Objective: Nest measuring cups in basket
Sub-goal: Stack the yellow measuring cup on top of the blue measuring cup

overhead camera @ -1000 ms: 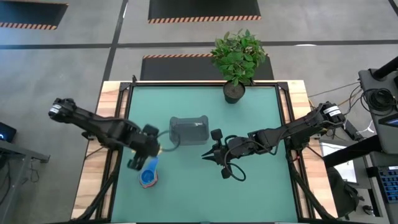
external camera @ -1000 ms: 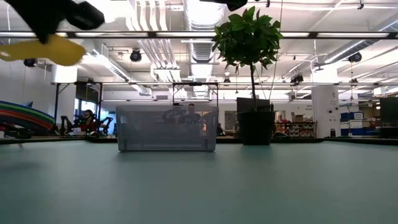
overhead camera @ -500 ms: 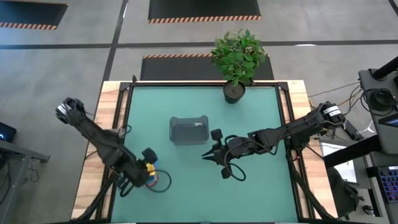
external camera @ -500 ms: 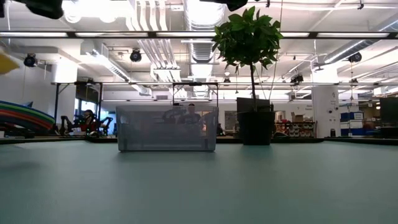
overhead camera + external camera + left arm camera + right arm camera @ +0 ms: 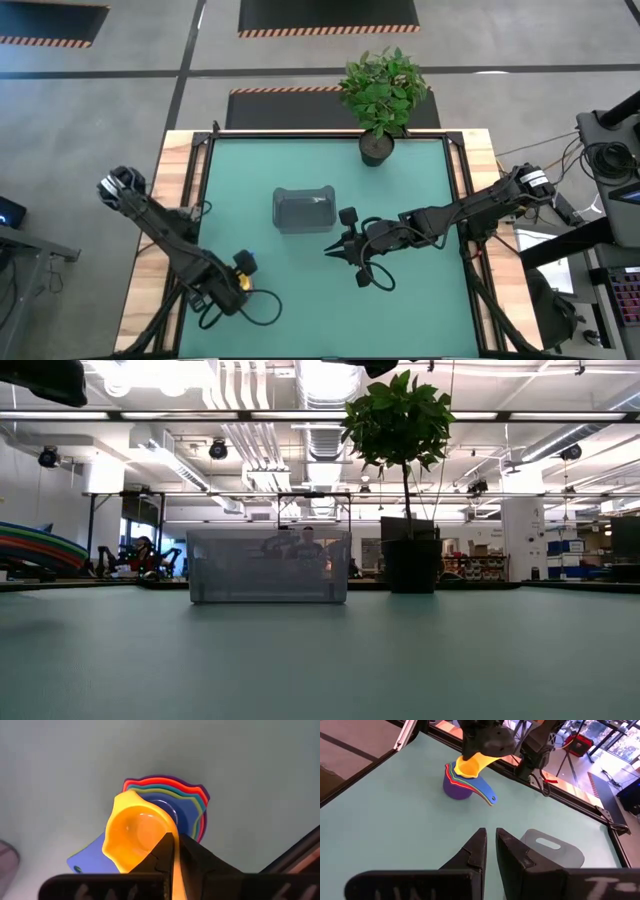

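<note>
Clenched on the handle of the yellow measuring cup [image 5: 135, 837], the left tool [image 5: 172, 851] is held directly above the nested cup stack [image 5: 460, 782] near the tabletop's [image 5: 420, 300] left front corner, well apart from the basket [image 5: 303, 210], while the right tool [image 5: 490, 845], nearly closed and empty, is parked beside that basket.

No text, label, brand, number or sign can be read in any view. The right wrist view shows pale marks along its lower edge, shaped like letters but not readable as a word.
</note>
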Tool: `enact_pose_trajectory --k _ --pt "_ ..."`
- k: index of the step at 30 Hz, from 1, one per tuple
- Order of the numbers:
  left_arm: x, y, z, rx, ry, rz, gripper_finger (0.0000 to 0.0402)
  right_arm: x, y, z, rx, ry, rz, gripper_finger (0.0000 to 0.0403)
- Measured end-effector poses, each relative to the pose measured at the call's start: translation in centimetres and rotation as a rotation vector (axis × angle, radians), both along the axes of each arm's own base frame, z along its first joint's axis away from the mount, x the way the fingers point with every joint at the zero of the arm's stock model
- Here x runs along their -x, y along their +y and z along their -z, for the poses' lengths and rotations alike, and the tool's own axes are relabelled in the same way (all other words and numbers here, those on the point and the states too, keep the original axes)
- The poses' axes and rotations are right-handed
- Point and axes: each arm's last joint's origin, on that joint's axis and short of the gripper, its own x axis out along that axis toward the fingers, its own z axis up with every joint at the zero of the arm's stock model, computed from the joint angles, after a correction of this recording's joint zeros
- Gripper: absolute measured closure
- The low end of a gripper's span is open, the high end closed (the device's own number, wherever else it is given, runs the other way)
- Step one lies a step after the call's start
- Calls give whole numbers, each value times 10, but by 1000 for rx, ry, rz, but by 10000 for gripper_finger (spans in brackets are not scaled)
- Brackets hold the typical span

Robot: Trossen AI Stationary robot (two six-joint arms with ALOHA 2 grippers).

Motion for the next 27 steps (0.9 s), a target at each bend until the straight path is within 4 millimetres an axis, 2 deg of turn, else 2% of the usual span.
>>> enact_pose_trajectory --k 7,16,23,27 --pt "0 0 3 -6 17 -77 372 0 0 0 0 0 0 374" --pt "0 -1 6 -14 23 -73 328 0 0 0 0 0 0 374" --pt "1 -1 6 -16 24 -72 325 0 0 0 0 0 0 374" --pt "-1 -2 -1 -24 -2 -74 330 0 0 0 5 -1 -2 374"
